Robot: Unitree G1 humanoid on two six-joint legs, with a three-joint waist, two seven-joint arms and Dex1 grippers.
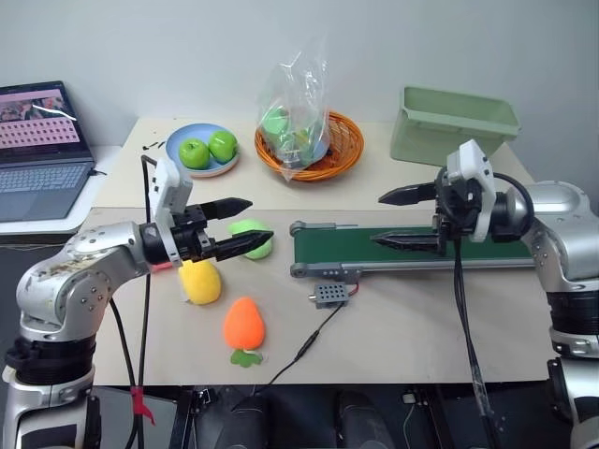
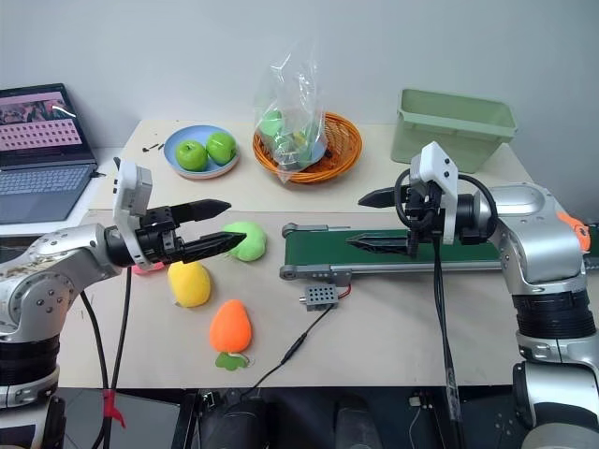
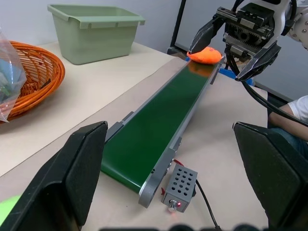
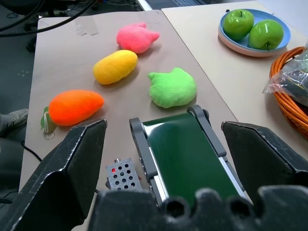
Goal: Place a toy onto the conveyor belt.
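Lying apparently at the conveyor belt (image 3: 159, 120) end, upper right of frame, the toy (image 3: 205, 54) could tumble off; left hand (image 1: 261, 221) and right hand (image 1: 376, 220) stood released.

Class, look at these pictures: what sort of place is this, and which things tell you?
Probably a robotics lab test bench: a small dark green conveyor belt on a beige table, scattered plush toys such as an orange carrot plush, and an open laptop beside it.
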